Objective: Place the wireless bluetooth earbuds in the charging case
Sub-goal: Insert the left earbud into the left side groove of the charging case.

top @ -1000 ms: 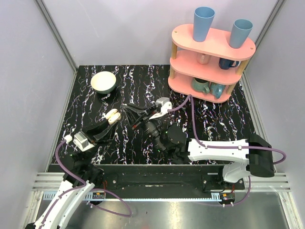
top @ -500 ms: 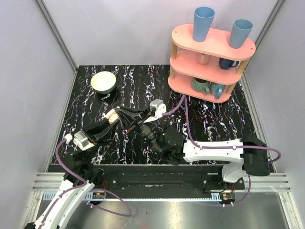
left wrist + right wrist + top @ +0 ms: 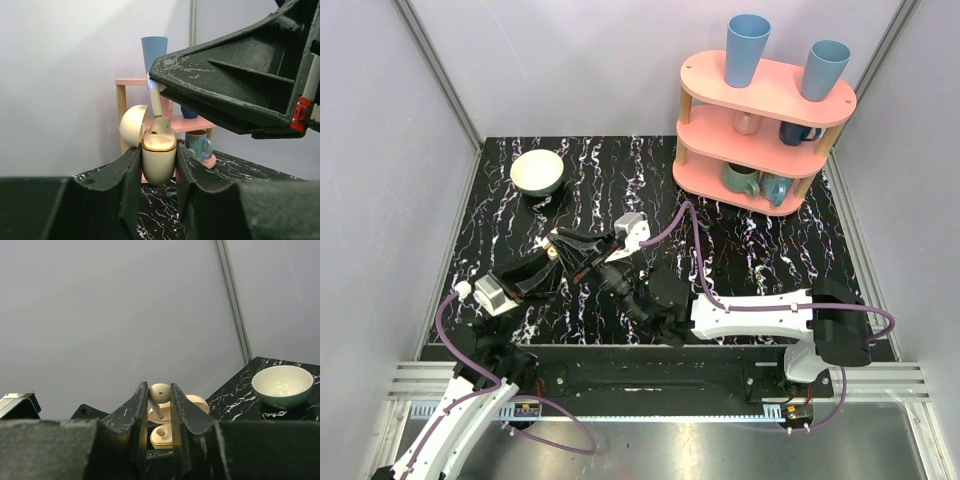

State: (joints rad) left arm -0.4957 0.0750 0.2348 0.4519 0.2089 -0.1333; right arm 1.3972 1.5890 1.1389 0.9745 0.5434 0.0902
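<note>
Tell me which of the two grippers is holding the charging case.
The left gripper: its jaws clamp the open charging case upright. The right gripper instead pinches an earbud at the case's opening.

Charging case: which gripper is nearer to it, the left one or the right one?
Left. The left gripper clamps the charging case between its fingers. The right gripper is just above the case, holding an earbud at its open top.

even diffuse light, soft shadows; wrist views' near foreground blurred
</note>
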